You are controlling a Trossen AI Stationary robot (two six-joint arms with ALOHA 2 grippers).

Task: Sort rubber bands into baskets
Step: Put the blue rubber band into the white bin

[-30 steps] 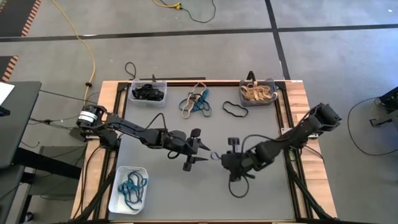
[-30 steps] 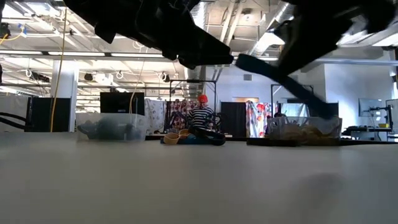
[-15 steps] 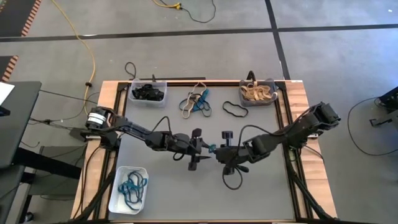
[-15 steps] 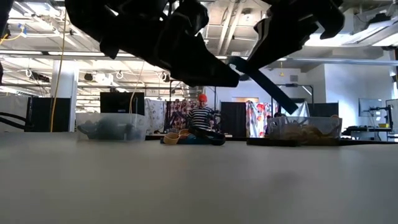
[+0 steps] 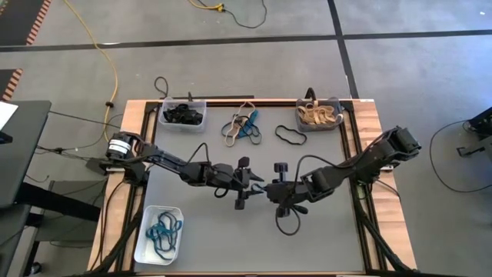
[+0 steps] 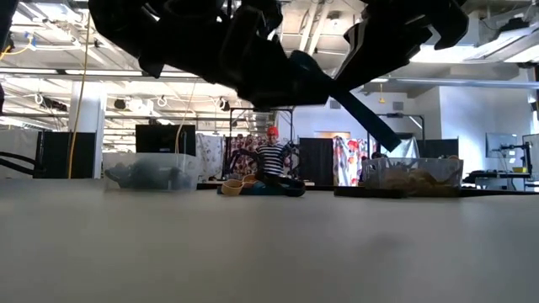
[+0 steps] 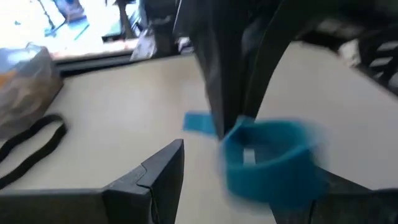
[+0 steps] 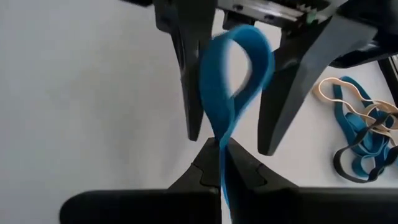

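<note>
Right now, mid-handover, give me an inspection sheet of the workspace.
Surface: grey table, wooden edges.
Job's things: blue rubber band between both grippers; clear basket of black bands; clear basket of tan bands; white basket of blue bands; mixed pile and a black band unsorted.
Clutter: nothing seen.
Grippers: right gripper shut on the band; left gripper open around its loop.
Cables: yellow cable on the floor.
Surroundings: a person beyond the table.

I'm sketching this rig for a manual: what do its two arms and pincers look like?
Both arms are dark, slim and jointed, trailing looped black cables. The left arm has a silver-white collar near its base. The left pincer and right pincer each have two flat, tapered black fingers.
</note>
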